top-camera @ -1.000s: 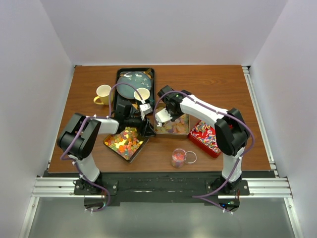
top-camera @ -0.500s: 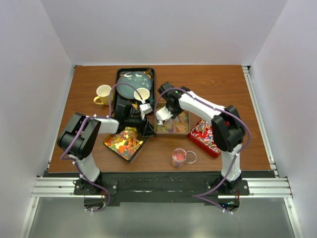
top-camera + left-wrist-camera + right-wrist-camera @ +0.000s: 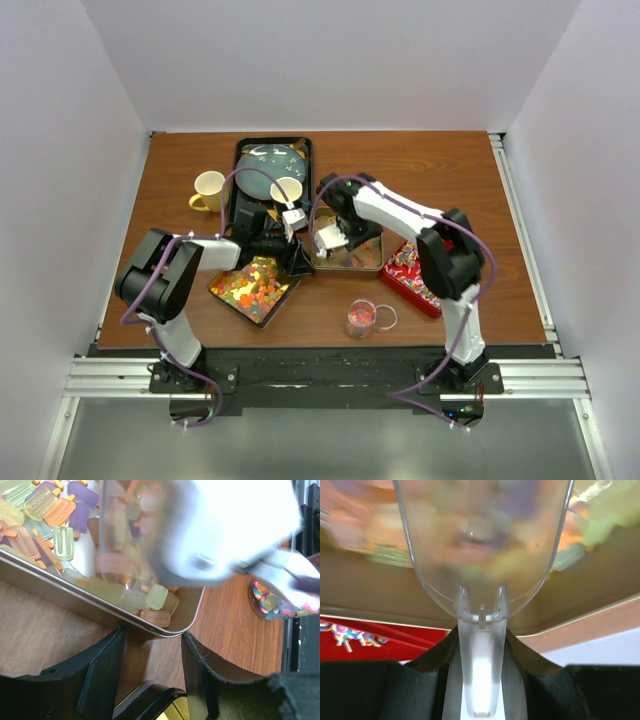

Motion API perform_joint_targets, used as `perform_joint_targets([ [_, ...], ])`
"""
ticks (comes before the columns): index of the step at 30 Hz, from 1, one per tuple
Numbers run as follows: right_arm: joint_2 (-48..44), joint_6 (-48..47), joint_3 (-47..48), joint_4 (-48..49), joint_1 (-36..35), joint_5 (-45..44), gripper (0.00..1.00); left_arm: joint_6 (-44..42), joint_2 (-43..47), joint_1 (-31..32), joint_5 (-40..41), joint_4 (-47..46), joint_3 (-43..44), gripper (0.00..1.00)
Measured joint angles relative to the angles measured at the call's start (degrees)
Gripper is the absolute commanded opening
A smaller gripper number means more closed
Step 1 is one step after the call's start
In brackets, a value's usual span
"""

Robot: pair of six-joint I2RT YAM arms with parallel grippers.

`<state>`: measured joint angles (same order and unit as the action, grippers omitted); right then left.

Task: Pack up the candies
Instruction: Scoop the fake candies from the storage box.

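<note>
Now the scoop has dipped into pastel candies.

place: robot lab cell | evidence: white enclosure walls, aluminium rail, wooden table

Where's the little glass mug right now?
In the top view, the glass mug stands at the front of the table, between the gold tray and red tray.

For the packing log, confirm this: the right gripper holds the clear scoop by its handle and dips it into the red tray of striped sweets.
Wrong in one respect. The right gripper holds the clear scoop by its handle, but dips it into the silver tin of pastel candies. The red tray lies beside it, as the right wrist view shows.
</note>
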<state>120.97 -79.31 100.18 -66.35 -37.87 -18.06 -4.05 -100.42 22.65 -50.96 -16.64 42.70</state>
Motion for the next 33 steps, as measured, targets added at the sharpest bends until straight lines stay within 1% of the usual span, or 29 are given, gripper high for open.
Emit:
perform_joint_targets([
  [2, -5.8, -0.9, -8.9, 6.1, -1.9, -0.7, 0.0, 0.0, 0.0, 0.0, -0.1, 0.0, -0.1, 0.52],
  [3, -8.1, -2.0, -11.4, 7.3, -2.7, 0.2, 0.0, 0.0, 0.0, 0.2, 0.2, 0.0, -0.1, 0.52],
  [5, -10.0, -2.4, -13.2, 8.3, -4.3, -0.1, 0.0, 0.0, 0.0, 0.3, 0.3, -0.2, -0.1, 0.52],
  [8, -6.7, -1.3, -9.2, 8.3, -5.8, -0.5, 0.0, 0.0, 0.0, 0.3, 0.4, -0.2, -0.1, 0.52],
  [13, 2.4, 2.1, 1.6, 0.2, -5.2, -2.0, 0.0, 0.2, 0.0, 0.0, 0.9, -0.3, -0.1, 0.52],
  [18, 3.5, 6.3, 3.6, -4.2, -4.9, -0.2, 0.0, 0.5, 0.0, 0.0, 1.0, -0.3, -0.1, 0.52],
  [21, 3.5, 8.5, 3.7, -6.1, -4.1, 3.9, 0.0, 0.5, 0.0, 0.0, 1.0, -0.3, -0.1, 0.52],
  [26, 0.3, 10.6, -1.0, -3.8, -1.0, 12.3, 0.0, 0.7, 0.0, -0.2, 0.7, 0.1, 0.0, 0.52],
  [33, -0.2, 11.1, -1.4, -4.5, 4.7, 28.4, 0.0, 0.0, 0.0, -0.7, -0.2, 4.0, 1.2, 0.53],
])
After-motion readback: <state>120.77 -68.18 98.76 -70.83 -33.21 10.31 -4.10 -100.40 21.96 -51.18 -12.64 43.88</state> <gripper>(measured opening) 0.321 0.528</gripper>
